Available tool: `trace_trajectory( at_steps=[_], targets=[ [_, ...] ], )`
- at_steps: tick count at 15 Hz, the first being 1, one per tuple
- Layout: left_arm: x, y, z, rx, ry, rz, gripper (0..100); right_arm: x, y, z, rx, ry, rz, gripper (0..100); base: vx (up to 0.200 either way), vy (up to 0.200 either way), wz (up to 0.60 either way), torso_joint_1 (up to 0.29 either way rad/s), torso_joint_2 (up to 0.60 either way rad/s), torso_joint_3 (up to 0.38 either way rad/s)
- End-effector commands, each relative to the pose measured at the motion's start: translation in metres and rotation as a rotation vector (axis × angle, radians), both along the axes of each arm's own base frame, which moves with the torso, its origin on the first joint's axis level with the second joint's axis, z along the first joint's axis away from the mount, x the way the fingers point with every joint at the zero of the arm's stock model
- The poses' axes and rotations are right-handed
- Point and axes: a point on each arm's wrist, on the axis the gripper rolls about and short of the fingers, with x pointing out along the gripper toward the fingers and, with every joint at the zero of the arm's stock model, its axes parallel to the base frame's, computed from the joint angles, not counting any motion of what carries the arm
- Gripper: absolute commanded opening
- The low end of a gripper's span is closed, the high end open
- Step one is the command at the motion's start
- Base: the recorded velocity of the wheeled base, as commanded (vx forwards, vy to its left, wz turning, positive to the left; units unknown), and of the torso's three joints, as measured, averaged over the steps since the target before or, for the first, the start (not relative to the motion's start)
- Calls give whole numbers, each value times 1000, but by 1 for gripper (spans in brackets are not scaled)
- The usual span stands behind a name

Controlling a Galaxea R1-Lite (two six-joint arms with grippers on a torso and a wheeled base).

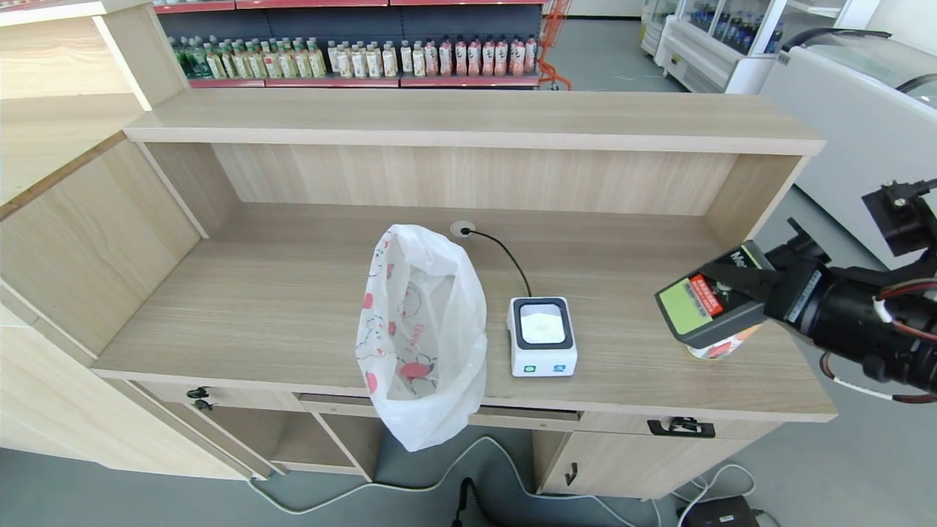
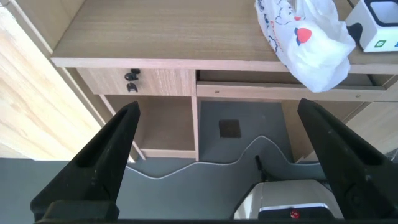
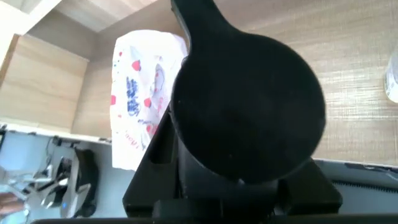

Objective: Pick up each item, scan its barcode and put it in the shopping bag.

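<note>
dark canister [image 1: 699,306] is hanging over the right end of the counter [image 1: 293,293], well right of the scanner [image 1: 542,335]. right gripper [image 1: 741,282] is clamping it, label turned scanner-ward, probably for scanning. shopping bag [image 1: 421,329] is standing open just beside scanner. left gripper [image 2: 219,111] is gaping wide.

Wooden counter [image 1: 293,293], stocked shelves [image 1: 351,58] behind

Head view overlooks the counter [image 1: 278,293]; all views share the bag [image 1: 421,329].
</note>
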Motion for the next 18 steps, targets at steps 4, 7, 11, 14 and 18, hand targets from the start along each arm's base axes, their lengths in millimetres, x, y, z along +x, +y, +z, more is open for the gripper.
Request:
trace_trajectory(
  at_steps=[4,7,11,14,18],
  targets=[
    [0,0,0,0,0,2,100,56,20,-26,-24,41,-41,0,0,0,0,0,0,0],
    [0,0,0,0,0,2,100,72,27,-35,-24,62,-3,0,0,0,0,0,0,0],
    [0,0,0,1,0,0,100,80,41,-47,-21,54,52,0,0,0,0,0,0,0],
    [0,0,0,1,0,2,100,87,56,-60,-30,60,87,0,0,0,0,0,0,0],
    [0,0,0,1,0,0,100,93,66,-72,-45,62,104,0,0,0,0,0,0,0]
  ],
)
